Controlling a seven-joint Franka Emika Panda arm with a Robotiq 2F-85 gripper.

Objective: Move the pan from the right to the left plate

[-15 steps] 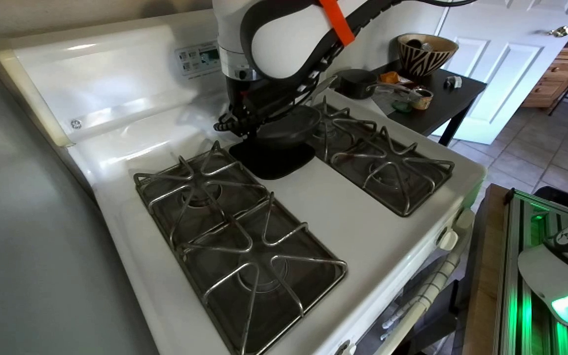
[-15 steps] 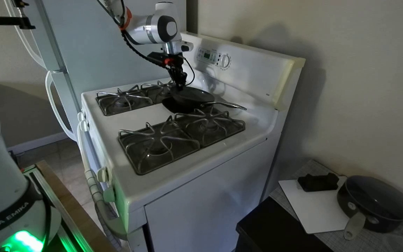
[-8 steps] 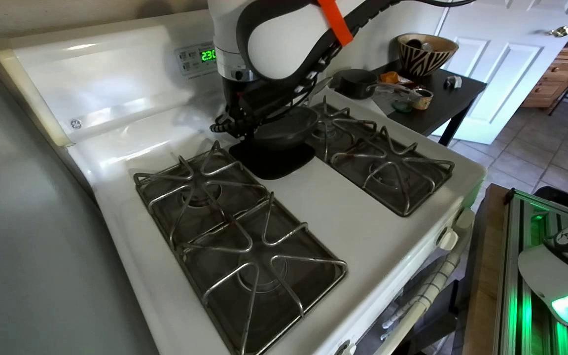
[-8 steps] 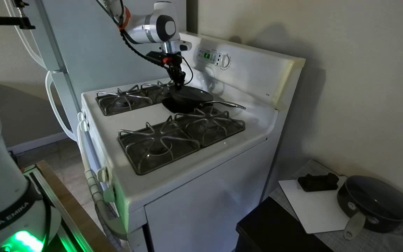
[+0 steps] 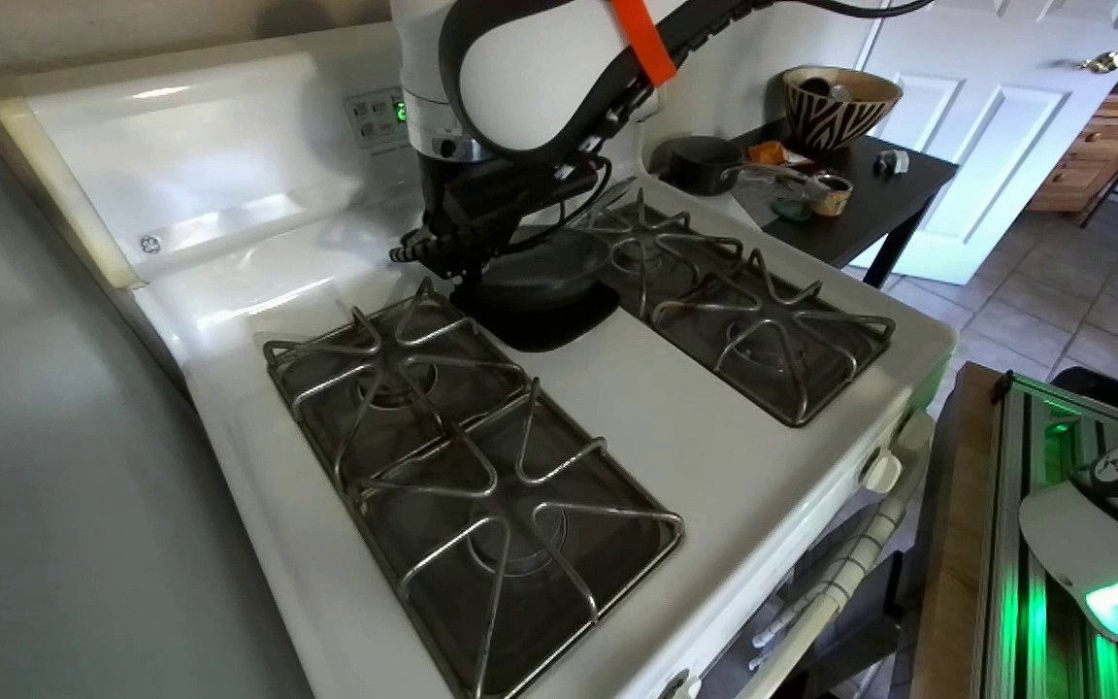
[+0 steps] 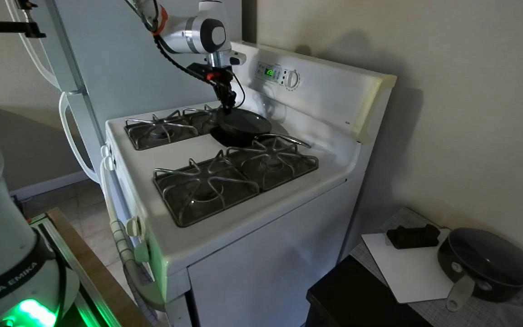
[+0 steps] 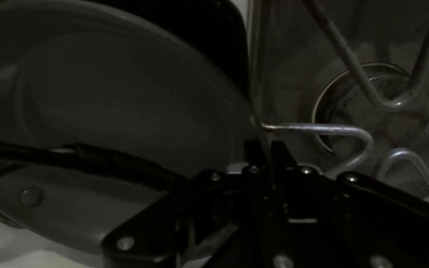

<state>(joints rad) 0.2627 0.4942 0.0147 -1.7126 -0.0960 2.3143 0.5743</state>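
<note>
Over the white stove (image 5: 656,408), in an exterior view, has drawn the pan (image 5: 554,267) slightly leftward since earlier, between the burners (image 5: 394,383). In an exterior view, points handle (image 6: 291,139) and long axis lower right under the down-bent arm (image 6: 177,38); in the wrist view, pinches the rim (image 7: 169,37) in the nearly closed gripper (image 7: 266,149).

Pan (image 6: 243,123) over stove (image 6: 184,154), between grates (image 6: 210,179); pot (image 6: 486,265) beside stove.

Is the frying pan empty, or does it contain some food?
Empty where visible: in the wrist view, the frying pan is bare inside; a dark cable hides part.
</note>
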